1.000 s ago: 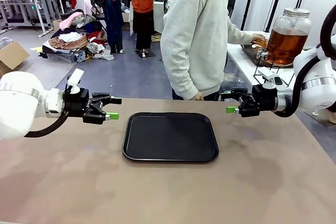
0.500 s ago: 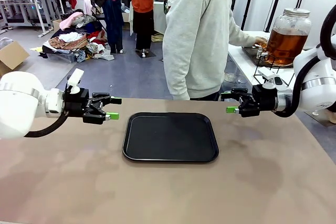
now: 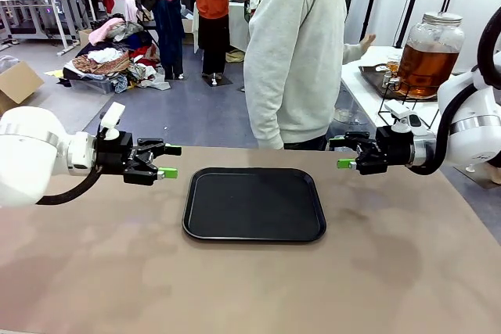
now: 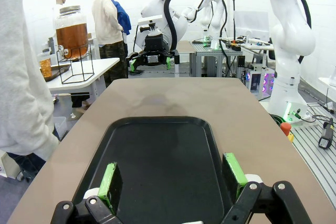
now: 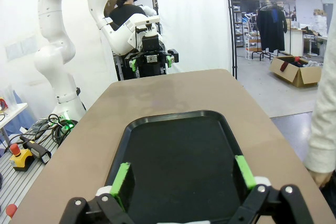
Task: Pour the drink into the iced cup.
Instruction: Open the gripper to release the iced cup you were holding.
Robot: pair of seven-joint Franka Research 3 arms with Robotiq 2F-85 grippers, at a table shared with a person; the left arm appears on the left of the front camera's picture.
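1. The flat black plastic tray with rounded corners (image 3: 254,203) lies in the middle of the brown table (image 3: 235,287), and I take it as my landmark. On every side of the tray the table top is bare up to its edges.
2. My left gripper (image 3: 166,161) hangs above the table just to the left of the tray, and my right gripper (image 3: 342,152) hangs just to the right of it near the far corner. The two point at each other across the tray.
3. The tray holds nothing.
4. The large clear glass dispenser jar with a silvery lid (image 3: 429,51) stands on a black wire stand on a white side table, well behind the tray and to its right. The amber-brown drink (image 3: 427,68) fills the jar to about two thirds.
5. In the left wrist view a small clear cup with amber liquid (image 4: 45,67) stands just beside the jar's stand.
6. The person in a light grey sweatshirt (image 3: 297,52) stands at the far edge behind the tray, with one open hand (image 3: 365,41) raised towards the jar but not touching it.
7. Both my grippers are spread wide and grasp nothing. Their green pads (image 4: 109,180) stand apart beside the tray.
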